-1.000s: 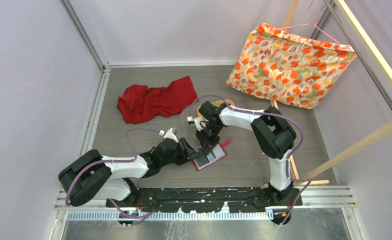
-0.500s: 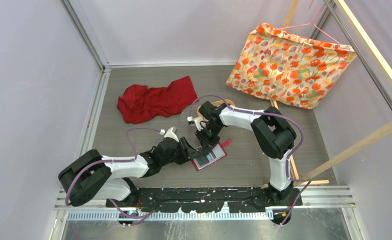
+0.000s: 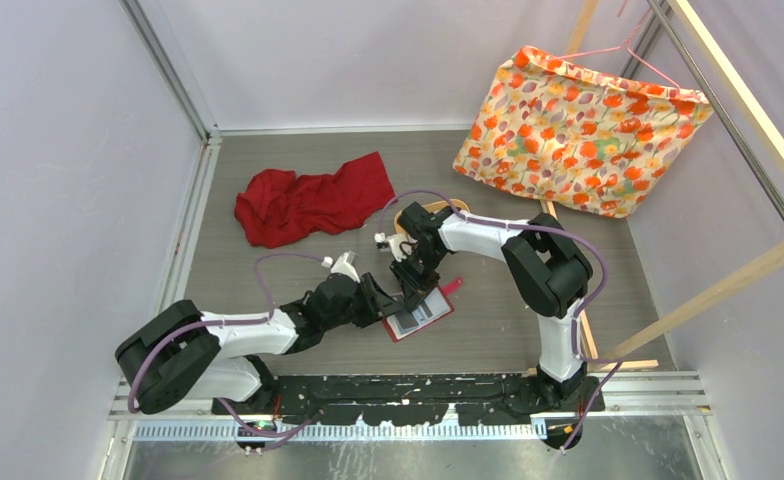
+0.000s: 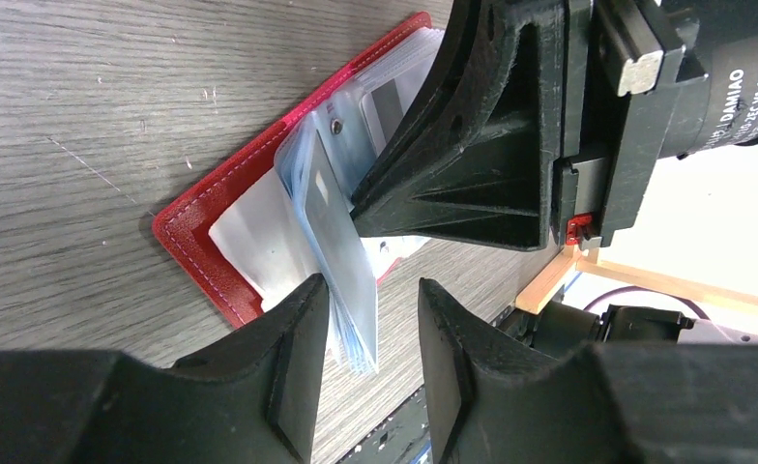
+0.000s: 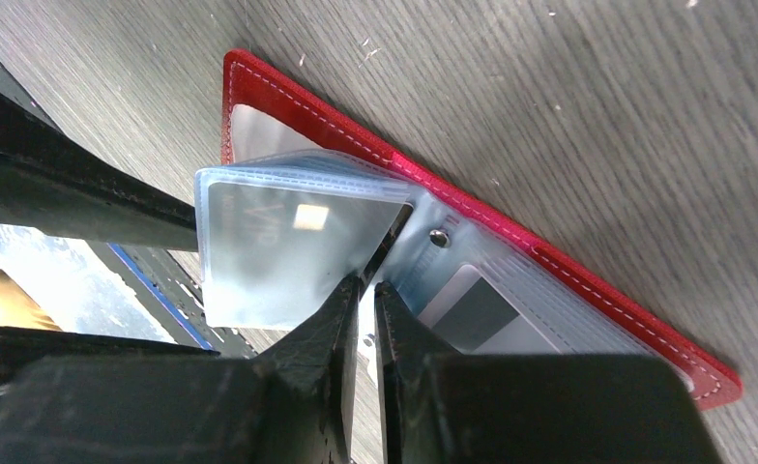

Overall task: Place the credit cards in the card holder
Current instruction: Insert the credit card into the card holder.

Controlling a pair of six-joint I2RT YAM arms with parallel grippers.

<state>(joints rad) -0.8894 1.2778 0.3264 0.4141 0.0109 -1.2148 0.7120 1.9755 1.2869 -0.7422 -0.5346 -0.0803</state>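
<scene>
Card holder (image 4: pixel 204 263) open, long axis diagonal, tab (image 3: pixel 455 287) far-right — left pincer (image 4: pixel 373 295) ajar; right pincer (image 5: pixel 365 300) narrow, grip unclear.

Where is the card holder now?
In the top view the card holder lies open on the table, the left gripper at its left edge, the right gripper above it.

Left arm (image 3: pixel 243 335), right arm (image 3: pixel 473 235): white link shells, bulky black joint housings. Lilac cable (image 3: pixel 268 265) looped along each. Left tool (image 4: pixel 370 333): matte black fingers (image 4: pixel 293 358), bevelled inner faces. Right tool (image 3: pixel 416 295): black webbed triangular finger mount, white "DAMIAO" print (image 4: pixel 733 92) on motor housing, small red tab (image 4: pixel 576 229).
</scene>
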